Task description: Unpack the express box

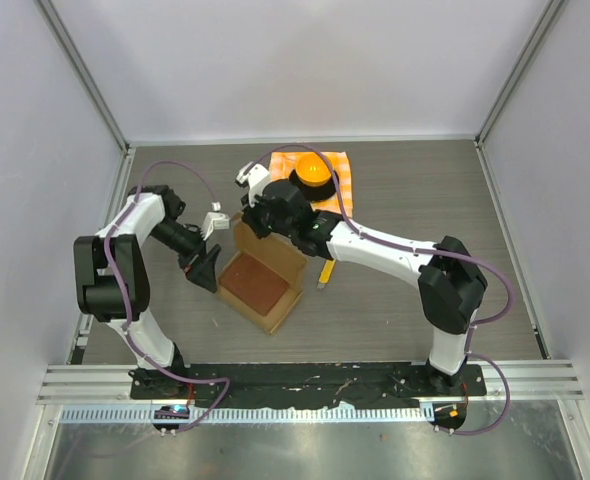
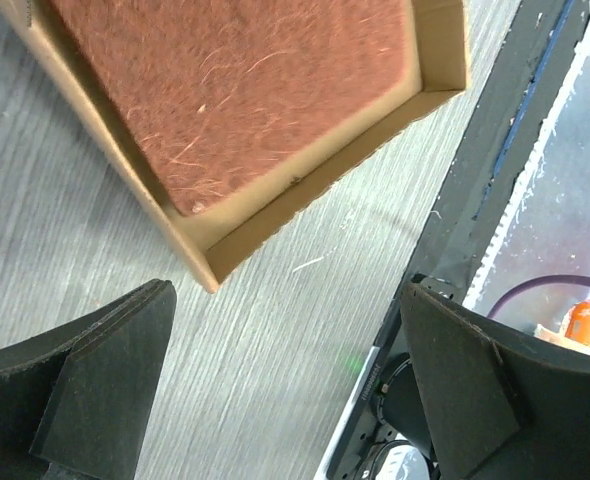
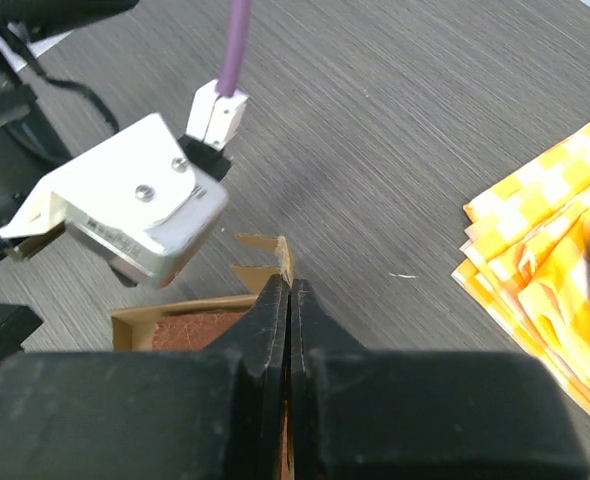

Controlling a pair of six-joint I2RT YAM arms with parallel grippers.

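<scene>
The express box (image 1: 275, 250) lies open near the middle of the bench (image 1: 415, 180), a little toward the left and near edges and turned at an angle to them. A reddish-brown slab (image 1: 255, 285) lies flat inside it and covers most of its floor.

The right claw (image 1: 249, 224) reaches over the box's far corner. In the right wrist view this claw (image 3: 289, 290) has its fingers (image 3: 265, 330) pressed together on a ragged cardboard flap of the box (image 3: 267, 250), whose edge sticks out at the tips, and a strip of the slab (image 3: 190, 335) shows below.

The left claw (image 1: 207, 268) sits low just beside the box's left wall. In the left wrist view this claw (image 2: 285, 300) is spread wide and holds nothing, one finger (image 2: 105, 390) on each side of bare bench. The box's corner (image 2: 315, 175) and the slab (image 2: 235, 90) lie just beyond the tips, apart from them.

An orange-checkered cloth (image 1: 337, 188) lies at the middle of the far edge with a round orange object (image 1: 313, 170) on it; the cloth (image 3: 545, 250) also shows in the right wrist view. A small yellow item (image 1: 325, 272) lies on the bench just right of the box
</scene>
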